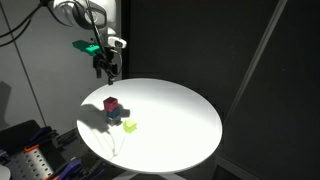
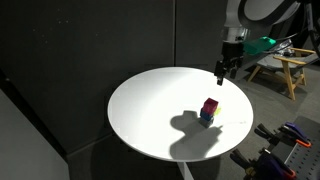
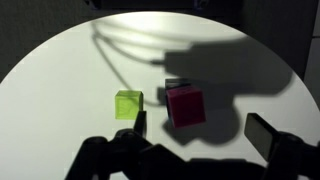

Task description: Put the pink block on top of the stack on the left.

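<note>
The pink block [image 1: 111, 104] sits on top of the stack of blue cubes [image 1: 113, 116] on the round white table [image 1: 175, 110]; both exterior views show it so [image 2: 209, 105]. In the wrist view the pink block [image 3: 185, 105] covers the blue cubes beneath it. My gripper [image 1: 105, 68] hangs above and behind the stack, open and empty; it also shows in an exterior view [image 2: 224, 70]. In the wrist view its dark fingers [image 3: 200, 135] frame the lower edge, spread wide with nothing between them.
A yellow-green cube [image 1: 129, 127] lies on the table beside the stack, also in the wrist view [image 3: 128, 103]. Dark panels stand behind the table. A wooden armchair [image 2: 285, 68] stands at the far side in an exterior view.
</note>
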